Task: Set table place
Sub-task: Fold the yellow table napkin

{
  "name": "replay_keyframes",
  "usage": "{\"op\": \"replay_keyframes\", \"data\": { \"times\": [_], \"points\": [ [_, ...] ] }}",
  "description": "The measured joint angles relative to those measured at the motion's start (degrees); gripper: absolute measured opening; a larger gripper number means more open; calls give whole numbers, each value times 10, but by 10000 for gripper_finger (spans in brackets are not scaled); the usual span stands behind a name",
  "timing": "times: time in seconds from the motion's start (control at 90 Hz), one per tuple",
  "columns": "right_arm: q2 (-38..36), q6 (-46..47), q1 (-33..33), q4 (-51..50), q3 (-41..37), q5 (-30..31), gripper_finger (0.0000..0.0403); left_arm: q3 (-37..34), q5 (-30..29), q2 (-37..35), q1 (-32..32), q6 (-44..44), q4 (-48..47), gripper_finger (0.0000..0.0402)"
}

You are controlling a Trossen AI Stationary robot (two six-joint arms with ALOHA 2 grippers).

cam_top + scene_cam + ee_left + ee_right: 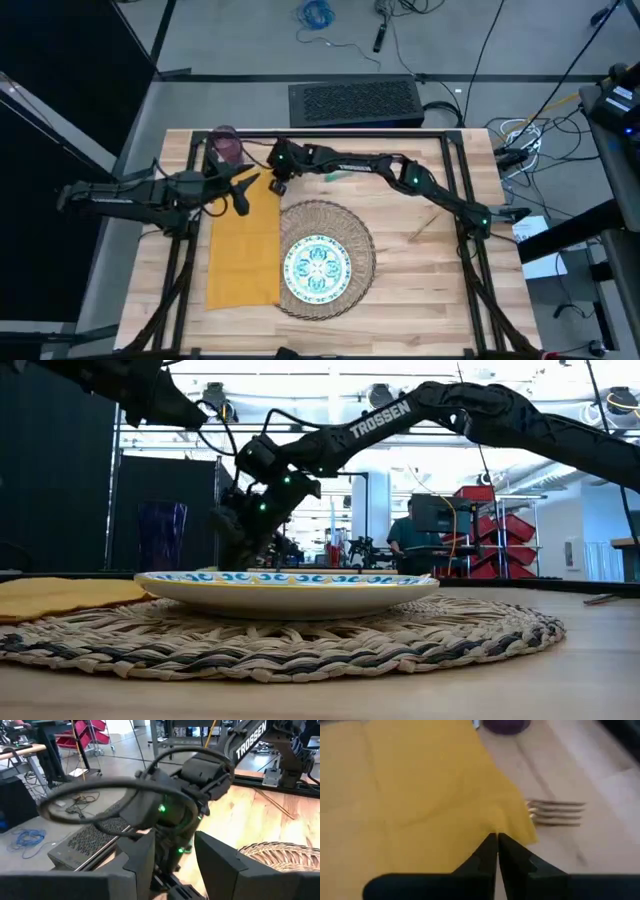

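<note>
A mustard-yellow napkin (pixel 243 250) lies flat on the table (pixel 420 290), left of the woven placemat (pixel 352 228). The floral plate (pixel 317 265) rests on the placemat. A purple cup (pixel 228 147) stands at the far left. My right gripper (pixel 276 186) reaches across to the napkin's far right corner and is shut there. Gold fork tines (pixel 555 812) lie on the wood beside that corner, and a teal handle (pixel 335 176) shows under the right arm. My left gripper (pixel 243 190) hovers open over the napkin's far edge, with nothing between its fingers. My right gripper (pixel 496 839) has its shut fingertips on the napkin's far right corner (pixel 506 822), at the cloth's edge. It comes slanting down from the table's right. The corner is slightly puckered at the tips, and the rest of the napkin lies flat. Whether cloth sits between the tips, I cannot tell.
A gold cutlery piece (pixel 425 225) lies on bare wood right of the placemat. Black rails (pixel 455 150) frame the table top. The two grippers are close together at the napkin's far edge, and the left wrist view is filled by the right arm's wrist (pixel 175 805).
</note>
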Motion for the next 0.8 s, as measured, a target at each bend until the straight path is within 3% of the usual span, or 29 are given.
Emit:
{"op": "replay_keyframes", "data": {
  "times": [0.178,0.378,0.8],
  "points": [
    [0,-3,8,-36,11,-1,0,0,-2,-1,0,-2,-7,125],
    [0,-16,29,-90,11,-2,0,0,-43,-12,0,-19,-27,125],
    [-25,-17,57,-76,12,-1,0,0,-54,-42,0,-34,-50,125]
  ]
}}
